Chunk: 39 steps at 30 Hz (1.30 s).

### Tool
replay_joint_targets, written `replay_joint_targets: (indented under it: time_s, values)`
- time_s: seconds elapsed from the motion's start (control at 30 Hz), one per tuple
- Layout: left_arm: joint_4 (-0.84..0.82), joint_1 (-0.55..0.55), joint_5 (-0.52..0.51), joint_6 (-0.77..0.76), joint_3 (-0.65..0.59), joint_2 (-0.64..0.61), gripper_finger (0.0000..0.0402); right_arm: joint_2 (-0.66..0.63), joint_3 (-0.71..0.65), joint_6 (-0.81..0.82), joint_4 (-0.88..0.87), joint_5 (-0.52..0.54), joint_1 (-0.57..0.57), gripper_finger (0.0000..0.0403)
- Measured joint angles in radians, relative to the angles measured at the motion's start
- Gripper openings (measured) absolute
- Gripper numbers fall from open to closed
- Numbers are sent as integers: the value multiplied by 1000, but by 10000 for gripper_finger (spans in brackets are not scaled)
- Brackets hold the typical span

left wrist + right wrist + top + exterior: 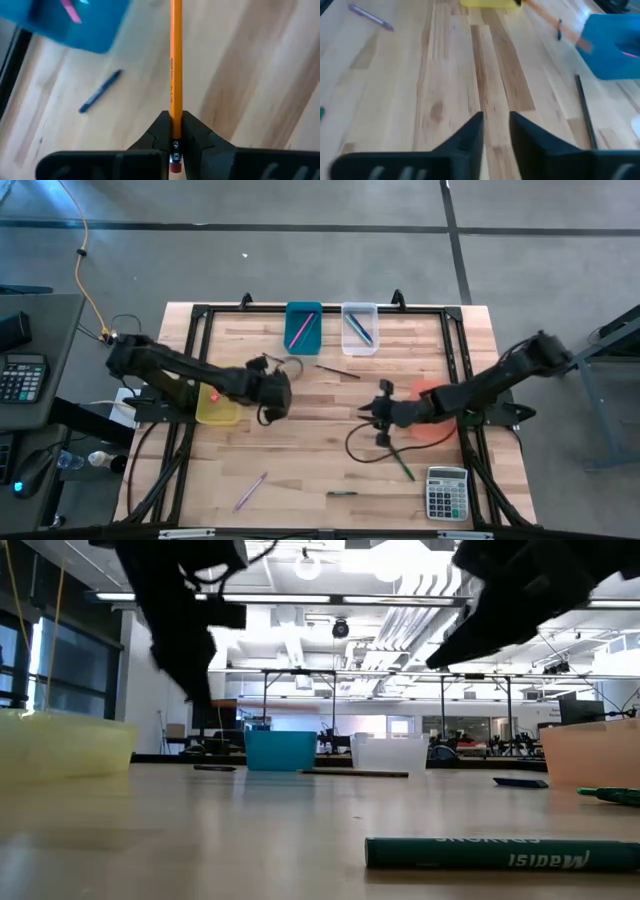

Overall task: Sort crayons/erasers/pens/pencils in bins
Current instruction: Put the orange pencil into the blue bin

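My left gripper (175,117) is shut on an orange pencil (175,60), over the table's middle left (275,392), between the yellow bin (218,408) and the teal bin (303,327). My right gripper (496,131) stands open by a narrow gap and empty over bare wood (380,412), just left of the orange bin (437,418). The clear bin (359,328) stands beside the teal one at the far edge. Both hold thin sticks. A small red thing (213,395) shows in the yellow bin. My left gripper pinches the pencil's shaft (175,127) between its two fingers, just ahead of the metal band and pink eraser (175,167) at its back end. The pencil lies along the fingers and sticks straight out past their tips. Its far tip is out of frame.
Loose on the table lie a purple stick (250,491), a green marker (403,466), a dark pen (340,493) near the front edge, a dark pencil (338,370) and a blue pen (100,91). A grey calculator (447,492) sits at the front right.
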Motion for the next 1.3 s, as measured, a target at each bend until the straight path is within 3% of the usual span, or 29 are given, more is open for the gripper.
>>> replay_joint_targets:
  time_s: [0.17,0.43,0.6,0.93,1.13,1.3]
  values:
    - [38,174,4,-68,1,-96,3,-18,0,35,-50,45,50,7]
    - [313,520,285,-46,0,-25,3,-2,0,1,41,35,62,2]
    - [436,643,406,-63,0,55,4,-2,0,-6,64,36,61,2]
    - [447,690,432,-34,1,79,4,-2,0,-52,116,31,51,0]
    - [451,698,481,-28,19,111,5,-2,7,-78,144,-58,-15,0]
    - [392,698,457,-1,75,126,5,-3,39,-128,135,-139,-80,0]
